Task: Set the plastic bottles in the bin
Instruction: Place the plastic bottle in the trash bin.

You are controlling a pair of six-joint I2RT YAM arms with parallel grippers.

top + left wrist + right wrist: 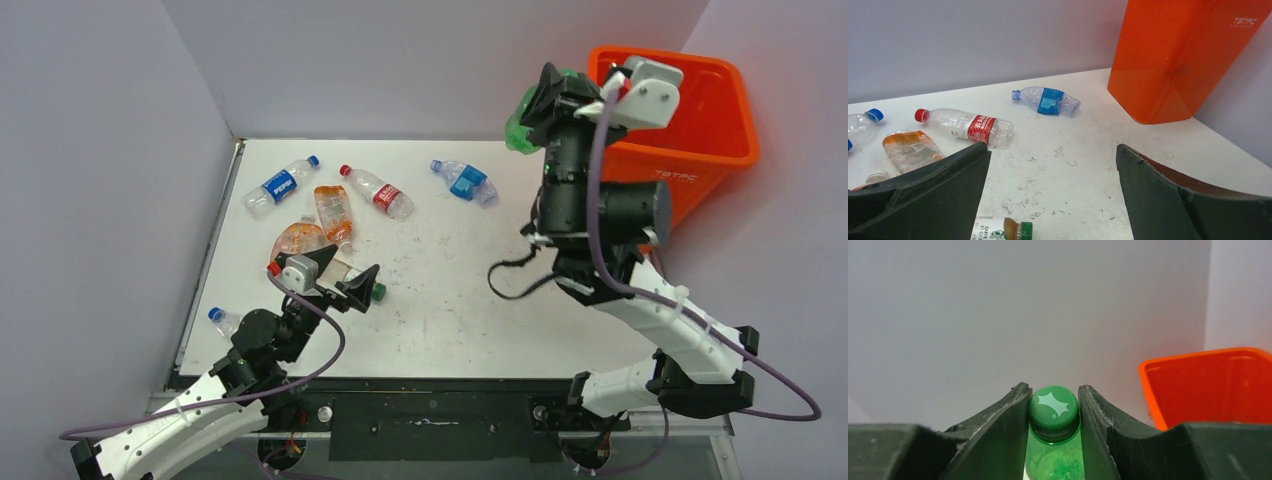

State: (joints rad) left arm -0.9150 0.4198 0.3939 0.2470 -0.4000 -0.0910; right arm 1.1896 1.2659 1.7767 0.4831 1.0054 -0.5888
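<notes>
One translucent green bottle, pinched at its ribbed cap in my right jaws, hangs beside the glossy orange bin at the far right corner of the scuffed desk. My left jaws gape beside flattened orange-tinted bottles.

Open tabletop centre — bottles leftward
</notes>
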